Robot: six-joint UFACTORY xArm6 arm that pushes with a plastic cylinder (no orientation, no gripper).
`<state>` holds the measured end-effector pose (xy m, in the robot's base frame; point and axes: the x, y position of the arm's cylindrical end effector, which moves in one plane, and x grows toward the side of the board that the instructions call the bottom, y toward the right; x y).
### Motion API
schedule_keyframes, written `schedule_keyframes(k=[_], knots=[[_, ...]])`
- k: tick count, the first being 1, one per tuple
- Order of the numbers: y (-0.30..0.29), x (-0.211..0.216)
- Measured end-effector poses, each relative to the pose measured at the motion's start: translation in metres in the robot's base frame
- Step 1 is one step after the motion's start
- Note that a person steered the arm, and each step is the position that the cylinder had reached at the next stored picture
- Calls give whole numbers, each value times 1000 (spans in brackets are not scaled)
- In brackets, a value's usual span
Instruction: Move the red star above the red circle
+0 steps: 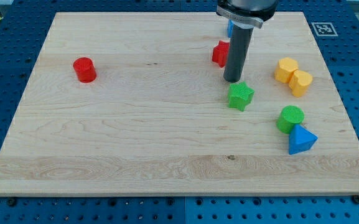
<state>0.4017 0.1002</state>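
At the surface's (167,155) upper right, the rod, a bare tip (233,80) with no hand to open, stands just beside the red star (219,53), well apart from the red circle (84,70); the move remains undone.

Light wooden board (167,137) on blue pegboard (5,74). On it: red circle (84,70) at view's left, red star (220,53) near top, partly behind the rod, green star (241,96) just below it. View's right: two yellow blocks (293,76), green cylinder (290,119) touching blue triangle (301,140).
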Motion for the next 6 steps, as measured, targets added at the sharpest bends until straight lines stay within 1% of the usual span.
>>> schedule_keyframes(k=[1, 2, 3, 4, 6], knots=[[30, -4], [42, -7], [42, -9], [43, -27], [50, -45]])
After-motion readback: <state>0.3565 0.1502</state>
